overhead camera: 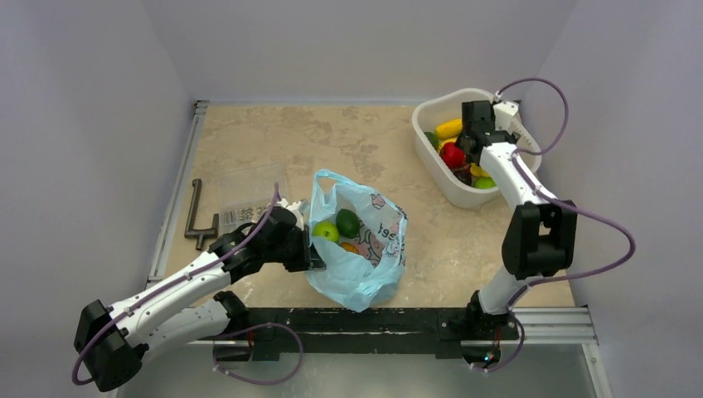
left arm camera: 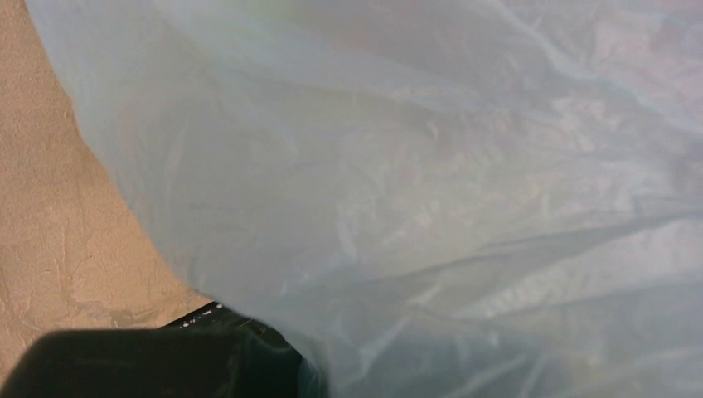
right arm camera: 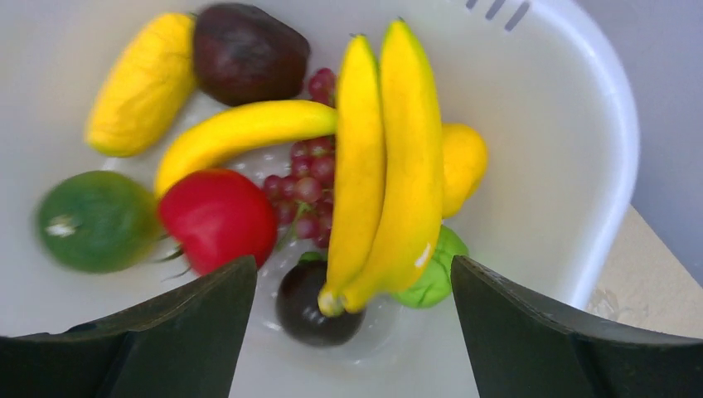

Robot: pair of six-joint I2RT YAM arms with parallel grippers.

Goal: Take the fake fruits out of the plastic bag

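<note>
mottled beige tabletop (overhead camera: 273, 133) with pale grey walls on three sides carries it all. near its middle, a little toward the near edge, lies the plastic bag (overhead camera: 365, 249). its long axis runs from a loop handle at the far end to the crumpled bottom by the near edge, and its mouth gapes upward on the left side. in that mouth sit the fake fruits not yet taken out: a light green apple (overhead camera: 326, 230), a darker green piece (overhead camera: 348, 222) touching it, and an orange bit (overhead camera: 349, 247) half under the film.

the left tool (overhead camera: 308, 251) is at the bag's left rim, closed right down on the film. its wrist view shows little but blue plastic running past one dark finger (left arm camera: 149, 365). that pinch looks to be what holds the mouth open.

the right tool (overhead camera: 469, 149) hangs over the white basket (overhead camera: 431, 108) in the far right corner, well apart from the bag. its fingers (right arm camera: 166, 340) are spread wide and grip nothing. a pair of bananas (right arm camera: 390, 166) shows between them, clear of both, over the heap of fruits in the basket.

so the left arm is nearer but occupied. the free right tool has the bag's fruits lying toward the near left of it. the darker green piece is on its side of the mouth, and a reach from above looks best.
</note>
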